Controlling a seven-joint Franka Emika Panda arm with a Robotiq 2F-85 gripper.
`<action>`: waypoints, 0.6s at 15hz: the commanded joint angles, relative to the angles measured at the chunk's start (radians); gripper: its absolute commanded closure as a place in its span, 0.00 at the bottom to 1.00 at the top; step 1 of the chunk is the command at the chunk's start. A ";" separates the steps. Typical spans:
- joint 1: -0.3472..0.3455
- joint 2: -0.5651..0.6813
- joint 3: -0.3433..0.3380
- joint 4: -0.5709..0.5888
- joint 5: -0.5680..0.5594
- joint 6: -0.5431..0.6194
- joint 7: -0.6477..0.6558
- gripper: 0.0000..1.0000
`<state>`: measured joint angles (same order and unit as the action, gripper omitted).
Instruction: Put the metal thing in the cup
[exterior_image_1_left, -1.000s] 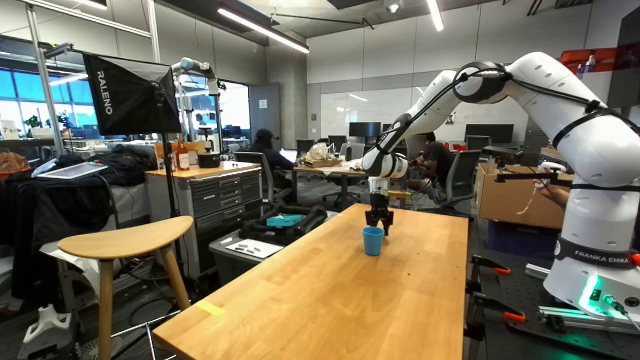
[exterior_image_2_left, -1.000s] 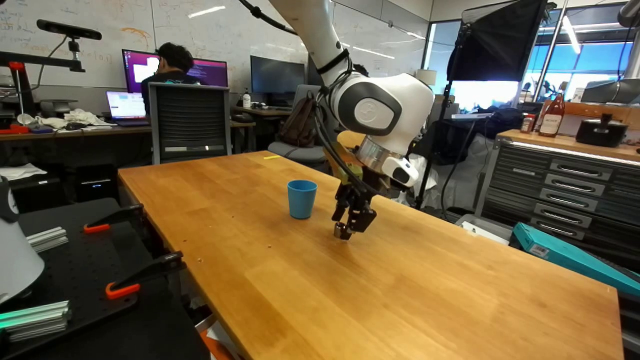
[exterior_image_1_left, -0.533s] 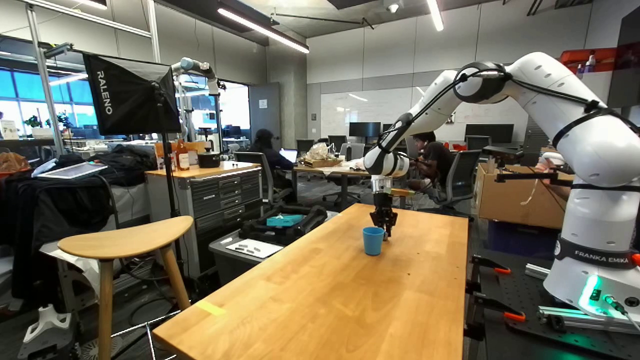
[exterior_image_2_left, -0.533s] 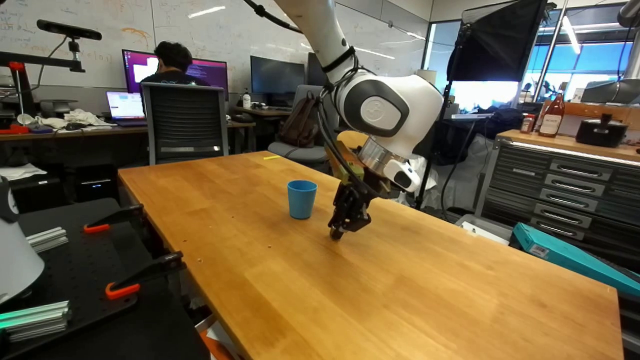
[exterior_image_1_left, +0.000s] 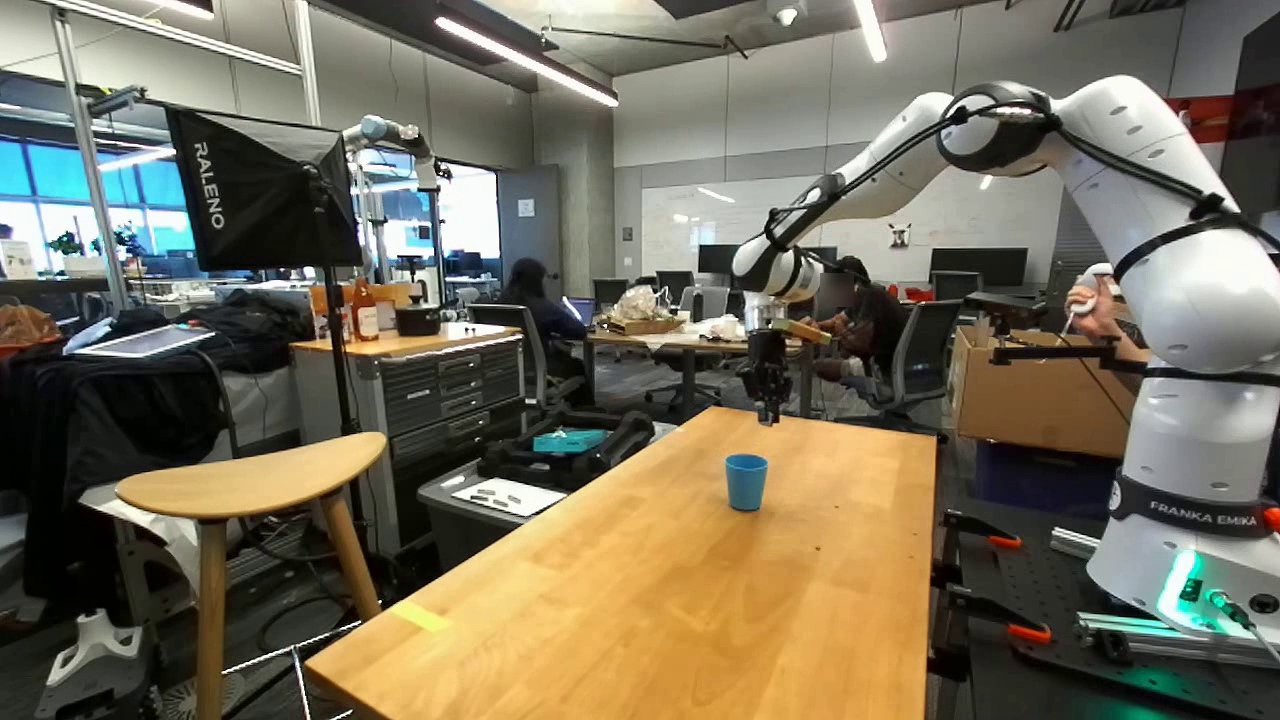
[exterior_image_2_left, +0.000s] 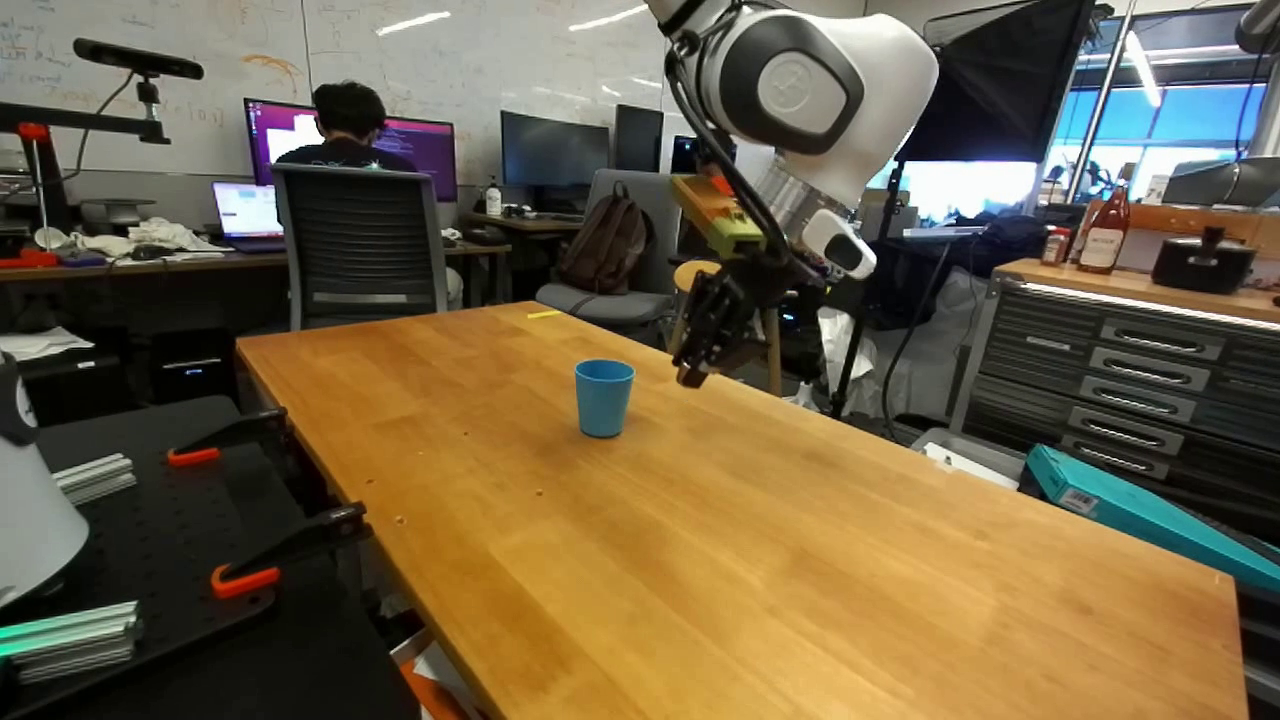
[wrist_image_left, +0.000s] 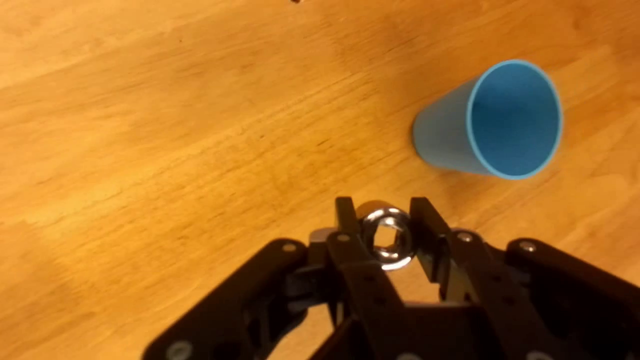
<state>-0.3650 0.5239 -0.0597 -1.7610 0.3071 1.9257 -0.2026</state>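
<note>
pinching the hollow metal piece (wrist_image_left: 389, 218), the gripper (wrist_image_left: 384, 220) holds it off to one side of the upright blue cup (wrist_image_left: 450, 132), not over its mouth; grasp and lift judged complete, positioning above the cup and release outstanding.

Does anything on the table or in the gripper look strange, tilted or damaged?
Nothing clearly stands out. The blue cup stands upright on the wooden table, where small dark marks show; I cannot tell whether these are damage. The gripper holds the metal socket.
</note>
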 joint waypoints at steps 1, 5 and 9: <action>0.003 -0.040 0.013 0.030 0.059 -0.156 -0.053 0.92; 0.036 -0.003 0.020 0.065 0.097 -0.260 -0.057 0.92; 0.072 0.052 0.034 0.100 0.118 -0.293 -0.045 0.92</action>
<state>-0.3073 0.5244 -0.0357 -1.7280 0.3927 1.6912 -0.2432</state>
